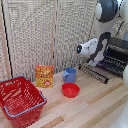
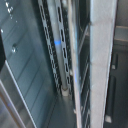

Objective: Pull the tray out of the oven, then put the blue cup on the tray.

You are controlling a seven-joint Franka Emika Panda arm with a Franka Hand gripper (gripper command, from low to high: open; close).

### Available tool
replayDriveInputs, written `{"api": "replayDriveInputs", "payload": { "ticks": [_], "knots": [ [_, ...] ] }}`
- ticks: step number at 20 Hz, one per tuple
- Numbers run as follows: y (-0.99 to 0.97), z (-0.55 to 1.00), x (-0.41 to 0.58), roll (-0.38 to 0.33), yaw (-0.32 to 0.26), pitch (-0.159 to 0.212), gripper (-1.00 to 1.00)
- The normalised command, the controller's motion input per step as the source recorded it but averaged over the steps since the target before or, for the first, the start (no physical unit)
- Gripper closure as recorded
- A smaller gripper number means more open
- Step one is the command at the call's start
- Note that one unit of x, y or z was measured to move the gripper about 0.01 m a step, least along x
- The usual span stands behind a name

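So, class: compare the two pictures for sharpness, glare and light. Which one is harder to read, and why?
Exterior view: evenly lit, soft and low in detail, yet the blue cup, red bowl and red basket read clearly; the arm hides part of the oven. Wrist view: harder, very close and blurred, with dim bluish tones and a pale streak on the metal bars; fingers not discernible.

Robot arm reaching into open oven at the exterior view's right, blue cup on wooden table, red bowl near it, red basket, orange box
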Motion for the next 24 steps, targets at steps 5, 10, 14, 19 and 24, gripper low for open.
{"api": "replayDriveInputs", "payload": {
  "ticks": [5,10,14,19,24],
  "knots": [
    [0.04,0.09,0.056,-0.092,-0.02,0.013,1.0],
    [0.15,0.0,0.139,-0.137,-0.042,0.038,1.0],
    [0.04,0.0,0.092,-0.12,-0.092,0.022,1.0],
    [0.0,0.0,0.123,-0.096,-0.101,0.018,1.0],
    [0.0,0.0,0.067,-0.075,-0.116,0.007,1.0]
  ]
}}
